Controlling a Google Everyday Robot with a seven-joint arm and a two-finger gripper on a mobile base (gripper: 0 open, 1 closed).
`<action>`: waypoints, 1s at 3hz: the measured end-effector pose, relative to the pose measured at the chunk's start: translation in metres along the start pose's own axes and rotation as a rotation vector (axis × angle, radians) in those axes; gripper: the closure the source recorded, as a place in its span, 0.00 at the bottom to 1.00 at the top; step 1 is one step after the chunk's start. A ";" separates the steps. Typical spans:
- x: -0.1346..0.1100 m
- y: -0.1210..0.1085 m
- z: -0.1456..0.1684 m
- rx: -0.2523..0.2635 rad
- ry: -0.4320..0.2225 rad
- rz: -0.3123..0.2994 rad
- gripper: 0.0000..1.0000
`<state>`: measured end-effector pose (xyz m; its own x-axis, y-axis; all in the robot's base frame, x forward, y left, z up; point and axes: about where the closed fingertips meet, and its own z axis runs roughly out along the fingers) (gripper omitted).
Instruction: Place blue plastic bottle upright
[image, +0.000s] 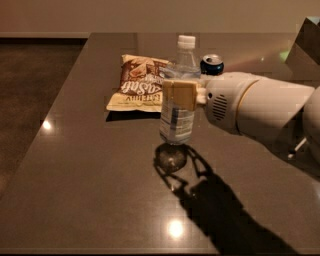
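Observation:
The blue plastic bottle (178, 122) is clear with a white cap and a whitish label. It stands nearly upright, its base at or just above the dark table (90, 175). My gripper (181, 95) reaches in from the right and is shut on the bottle's middle; a tan finger pad (179, 95) covers the bottle's front. The white arm housing (250, 110) fills the right side.
A brown and cream chip bag (137, 82) lies flat just behind and left of the bottle. A dark blue soda can (212, 64) stands behind the gripper. The table's left edge runs diagonally at the left.

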<state>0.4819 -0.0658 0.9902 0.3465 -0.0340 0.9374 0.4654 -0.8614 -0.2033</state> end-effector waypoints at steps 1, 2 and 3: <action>-0.008 0.012 -0.002 -0.050 0.031 -0.111 1.00; -0.019 0.025 -0.008 -0.115 0.077 -0.165 1.00; -0.028 0.030 -0.016 -0.142 0.096 -0.162 1.00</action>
<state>0.4727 -0.0989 0.9625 0.1948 0.0682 0.9785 0.3868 -0.9221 -0.0127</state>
